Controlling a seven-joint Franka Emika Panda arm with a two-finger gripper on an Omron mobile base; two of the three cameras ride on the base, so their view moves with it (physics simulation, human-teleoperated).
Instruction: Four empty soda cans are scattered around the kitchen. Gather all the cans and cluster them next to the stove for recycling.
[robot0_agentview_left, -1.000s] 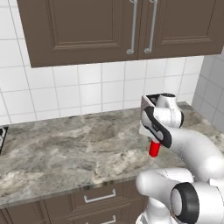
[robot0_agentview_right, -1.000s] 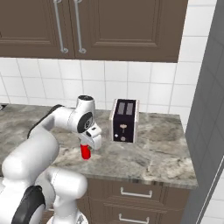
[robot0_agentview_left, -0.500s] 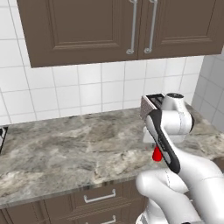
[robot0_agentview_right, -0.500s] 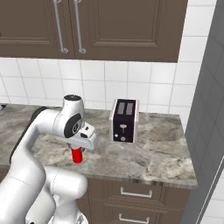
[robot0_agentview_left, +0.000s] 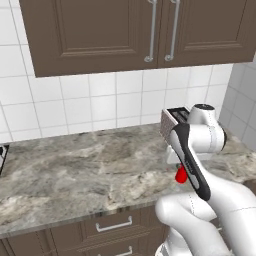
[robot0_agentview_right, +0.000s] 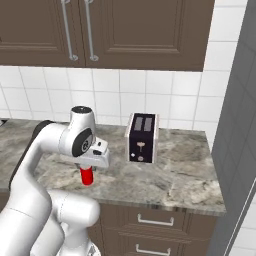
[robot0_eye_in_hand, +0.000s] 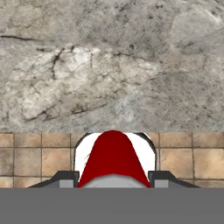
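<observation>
A grey marbled counter (robot0_agentview_right: 170, 175) runs across the middle of the right base view, with a dark toaster (robot0_agentview_right: 142, 138) standing right of centre beneath brown cabinets (robot0_agentview_right: 150, 30). Left of centre, the white arm's gripper (robot0_agentview_right: 88, 170) points straight down, clamped on the bright red soda can (robot0_agentview_right: 87, 176). The can hangs upright directly below the hand, over the counter's front edge, seemingly lifted clear.

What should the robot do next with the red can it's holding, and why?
Probably carry it left along the counter. The gripper is shut on the bright red can, lifted off the stone beside the toaster. A dark edge at the counter's far left may be the stove, where the cans belong.
</observation>
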